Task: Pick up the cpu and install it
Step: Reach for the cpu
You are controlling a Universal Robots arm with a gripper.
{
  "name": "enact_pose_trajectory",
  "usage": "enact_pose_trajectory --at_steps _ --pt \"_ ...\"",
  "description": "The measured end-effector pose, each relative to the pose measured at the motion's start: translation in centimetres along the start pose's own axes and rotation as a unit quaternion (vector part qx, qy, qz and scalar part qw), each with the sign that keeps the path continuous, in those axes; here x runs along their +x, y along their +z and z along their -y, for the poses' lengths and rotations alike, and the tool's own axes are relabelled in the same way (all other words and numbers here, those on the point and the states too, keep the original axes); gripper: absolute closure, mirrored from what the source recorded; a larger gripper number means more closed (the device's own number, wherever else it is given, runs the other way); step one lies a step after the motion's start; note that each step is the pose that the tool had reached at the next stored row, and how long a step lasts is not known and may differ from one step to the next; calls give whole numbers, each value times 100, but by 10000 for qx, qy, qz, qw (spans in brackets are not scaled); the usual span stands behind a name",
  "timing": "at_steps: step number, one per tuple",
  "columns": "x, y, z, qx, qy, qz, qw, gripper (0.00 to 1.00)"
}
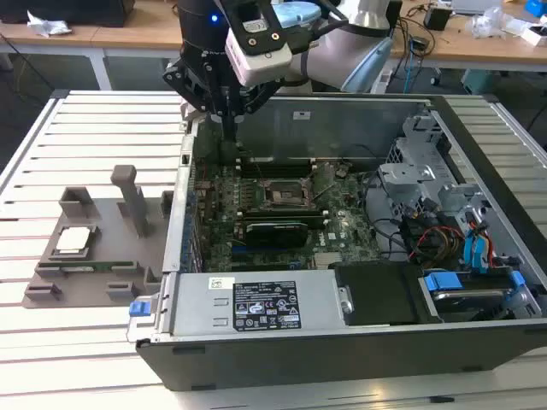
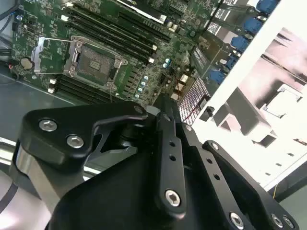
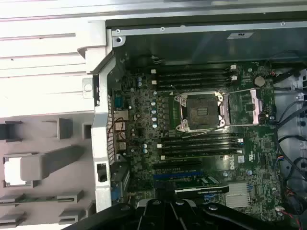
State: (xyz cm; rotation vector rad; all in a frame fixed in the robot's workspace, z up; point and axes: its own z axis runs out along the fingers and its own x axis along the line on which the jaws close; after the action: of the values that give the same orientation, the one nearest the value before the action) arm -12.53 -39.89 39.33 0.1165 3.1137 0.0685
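On the exterior view's left, a grey fixture tray (image 1: 51, 282) is seen on the slatted table (image 1: 85, 128). The cpu (image 1: 73, 242) is seated flat in a tray recess, metal plate up, well apart from the gripper. Being square, no long axis can be told; its edges are lined up roughly with the tray's. A grey upright post (image 1: 128, 198) is stood near it, between cpu and open computer case (image 1: 282, 359). The case's side wall (image 1: 178, 231) is also in the way. The gripper (image 1: 230, 135) is hung over the case's rear corner nearest the tray, jaws brought together, nothing gripped. Toward the exterior view's right the motherboard (image 1: 342, 226) is exposed, its socket (image 1: 282, 196) empty (load plate (image 3: 249, 104) swung aside in the first wrist view). A drive cage (image 1: 419, 171) and cables (image 1: 427, 239) are packed at the far right.
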Motion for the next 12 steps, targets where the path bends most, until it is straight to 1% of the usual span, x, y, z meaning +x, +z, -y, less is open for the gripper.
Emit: enact_pose_trajectory --at_steps 2,6,9,12 --pt "73 -2 5 0 0 0 10000 89" --pt "149 -4 11 0 0 0 10000 89" --pt "234 -6 17 0 0 1 10000 89" --pt "263 -7 20 0 0 0 10000 89"
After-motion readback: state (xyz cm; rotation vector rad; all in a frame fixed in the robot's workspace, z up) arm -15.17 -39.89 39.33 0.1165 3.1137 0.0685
